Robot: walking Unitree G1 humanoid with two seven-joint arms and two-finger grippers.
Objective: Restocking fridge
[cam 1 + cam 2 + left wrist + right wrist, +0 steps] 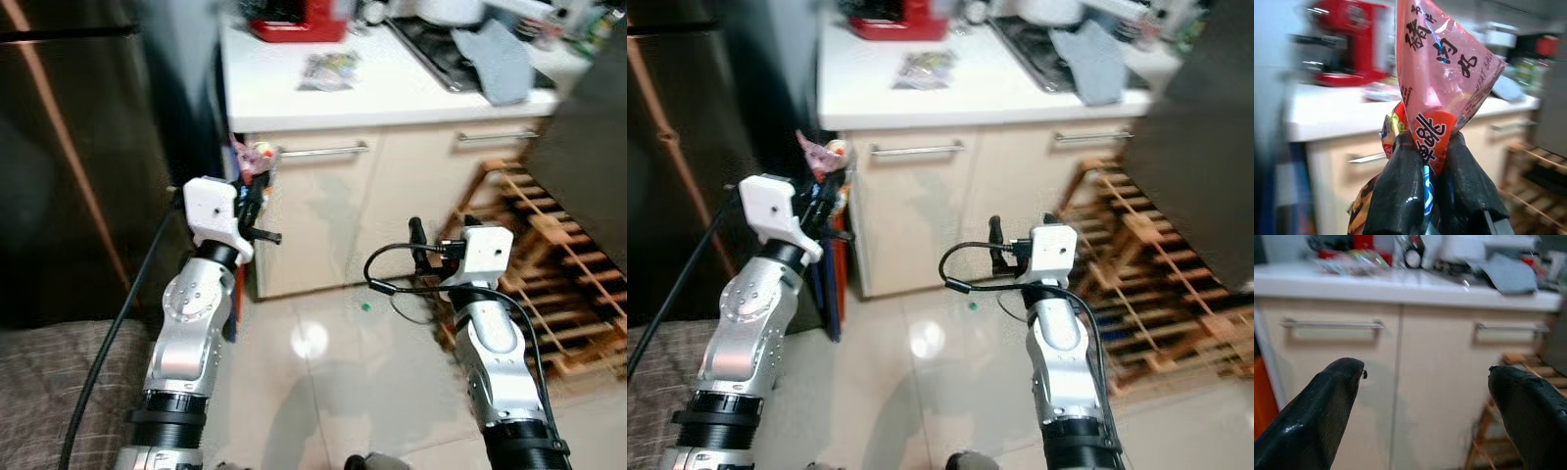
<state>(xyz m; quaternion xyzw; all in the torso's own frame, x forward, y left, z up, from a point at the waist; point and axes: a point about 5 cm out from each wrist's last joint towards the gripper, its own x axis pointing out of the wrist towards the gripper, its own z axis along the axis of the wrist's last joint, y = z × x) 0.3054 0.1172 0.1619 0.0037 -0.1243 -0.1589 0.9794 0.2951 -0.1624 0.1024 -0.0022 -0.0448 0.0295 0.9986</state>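
Left gripper (1425, 196) clamps a pink snack packet (1442, 83); right gripper (1425, 396) gapes wide, empty.
Packet looks light, soft, crinkly and slippery; pinching it partway up seems adequate, though it may slide.

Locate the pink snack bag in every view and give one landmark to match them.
Left eye view: pink bag at the left end effector, before the cabinet's left edge.
Right eye view: same bag, upper left, above that end effector.
Left wrist view: bag in the centre, clamped between the fingers.
Right wrist view: not in it.
Shared landmark: red appliance on the counter.
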